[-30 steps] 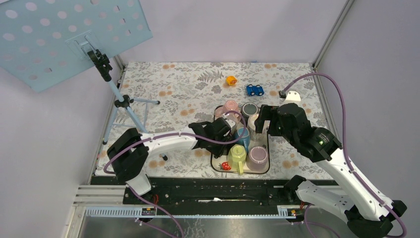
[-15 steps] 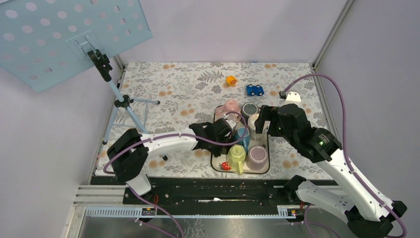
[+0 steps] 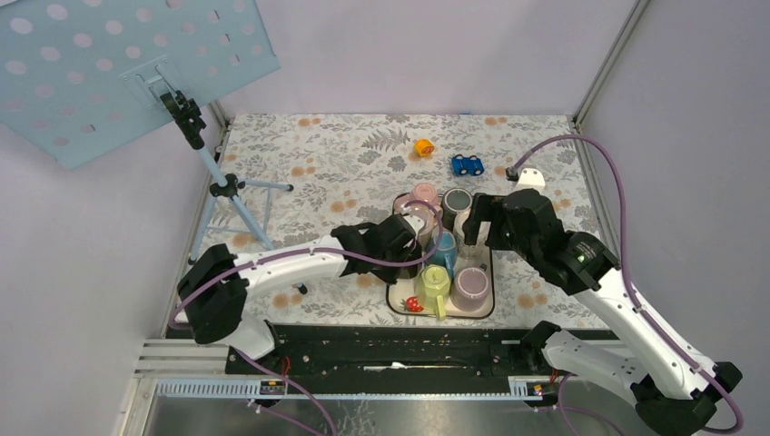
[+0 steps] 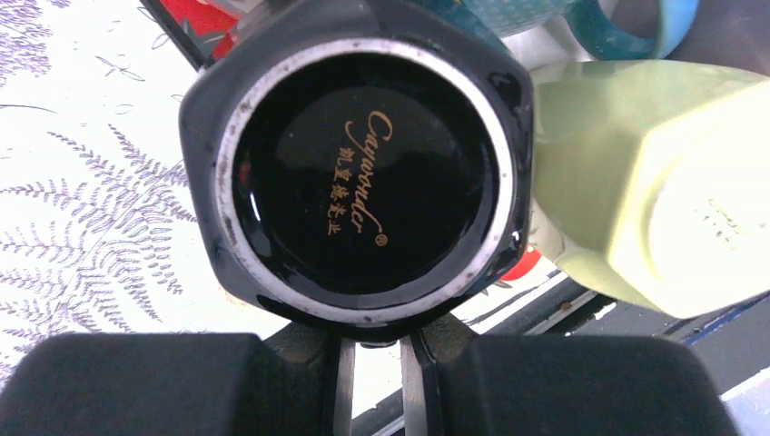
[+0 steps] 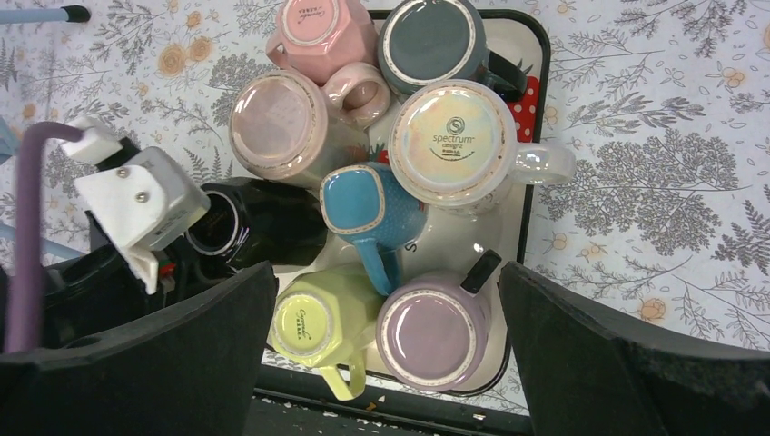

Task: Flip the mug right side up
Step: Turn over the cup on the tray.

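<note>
Now that the left gripper [image 4: 374,380] has clamped shut on the black mug [image 4: 363,177], apparently at its handle, the turning can probably start. The mug leans at the left edge of the tray [image 5: 541,64]; the right gripper [image 5: 389,309] hangs wide open above.

Black mug [image 4: 363,182]: glazed ceramic, high gloss, reflections seen on base; gold lettering printed there; foot ring left unglazed, pale, slightly rough. Yellow-green mug [image 4: 654,182]: smooth glaze, softer sheen. Blue mug [image 5: 363,204]: glazed, wall finely dimpled. Cream mug [image 5: 454,136]: pearly, iridescent glaze noted on base. Tray [image 5: 545,54]: glossy, black rim. Surface [image 5: 654,182]: covered by matt printed cloth. Fingers [image 4: 136,386] of left gripper [image 4: 372,368]: matt black plastic.
</note>
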